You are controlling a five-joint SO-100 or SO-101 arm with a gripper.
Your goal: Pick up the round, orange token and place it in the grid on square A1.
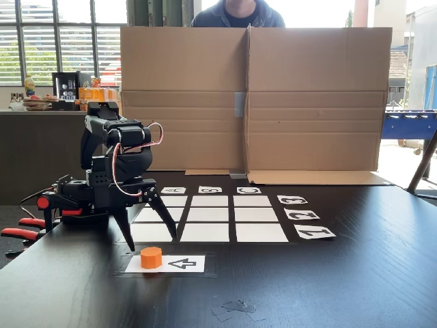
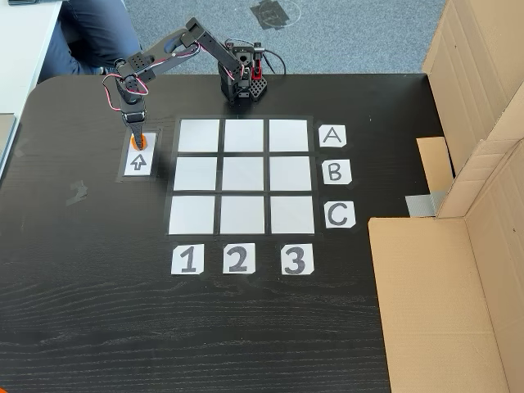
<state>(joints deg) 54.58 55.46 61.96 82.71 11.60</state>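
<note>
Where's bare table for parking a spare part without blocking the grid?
Free: dark tabletop below the 1/2/3 label cards, and left of the white arrow card. Crowded: the open tool over the small orange plastic token, beside the white paper grid.

The arm bends forward, pincer (image 1: 149, 238) pointing down (fingers spread).

In the fixed view from above, the gripper (image 2: 136, 137) points down directly over the token (image 2: 134, 142) on the arrow card (image 2: 138, 158), left of the grid (image 2: 241, 176). The fingers probably stand apart, but this is unclear.
</note>
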